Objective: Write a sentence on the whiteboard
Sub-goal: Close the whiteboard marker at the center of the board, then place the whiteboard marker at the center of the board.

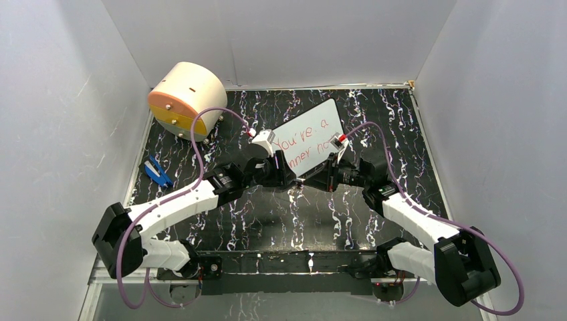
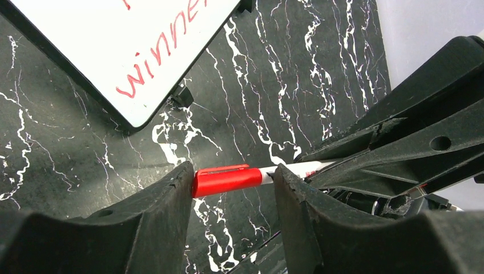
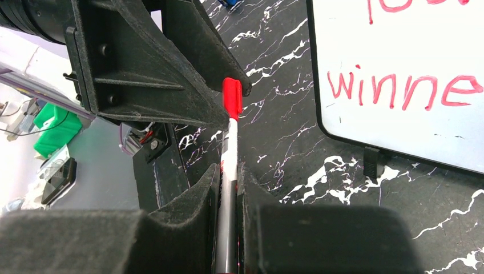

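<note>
Right wrist: hold white-barrelled red-capped marker [image 3: 227,149] pinched in right gripper [image 3: 228,174]; centre cap [image 2: 225,180] in half-open left gripper [image 2: 233,172] before closing

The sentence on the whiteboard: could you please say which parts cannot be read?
Top view: the sentence has its lower line's start behind the left arm, its end behind the right arm.
Left wrist view: top edge cuts it after "winne".
Right wrist view: right edge likewise.
</note>
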Robot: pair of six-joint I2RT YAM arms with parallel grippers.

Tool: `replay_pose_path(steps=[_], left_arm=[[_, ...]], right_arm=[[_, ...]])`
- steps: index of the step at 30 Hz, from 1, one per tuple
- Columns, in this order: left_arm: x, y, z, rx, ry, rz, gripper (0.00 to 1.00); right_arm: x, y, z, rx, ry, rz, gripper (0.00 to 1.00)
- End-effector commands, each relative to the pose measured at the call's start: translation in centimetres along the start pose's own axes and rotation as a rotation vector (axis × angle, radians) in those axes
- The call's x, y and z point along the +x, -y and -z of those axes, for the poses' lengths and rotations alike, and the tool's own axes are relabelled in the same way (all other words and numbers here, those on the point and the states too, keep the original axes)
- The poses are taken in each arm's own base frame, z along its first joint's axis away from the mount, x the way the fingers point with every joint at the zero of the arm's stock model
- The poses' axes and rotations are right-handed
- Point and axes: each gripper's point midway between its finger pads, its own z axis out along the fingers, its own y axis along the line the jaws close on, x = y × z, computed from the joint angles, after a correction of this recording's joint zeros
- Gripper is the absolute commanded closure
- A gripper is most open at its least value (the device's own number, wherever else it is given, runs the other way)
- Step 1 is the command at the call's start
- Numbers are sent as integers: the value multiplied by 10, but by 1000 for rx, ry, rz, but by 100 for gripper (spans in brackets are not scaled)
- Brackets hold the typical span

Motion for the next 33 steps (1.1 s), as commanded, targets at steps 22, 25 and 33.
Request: replay_pose_path(steps=[22,25,33], left_arm=[[15,118,41,504,-43,7,49],[10,130,52,560,-38,-18,46],[-40,42,55,171,187,-4,31]], right_arm=[[-24,-5,-28,-6,31,20,100],[-14,3,-32,4,-2,-11,100],[-12,4,-21,41,7,-1,100]])
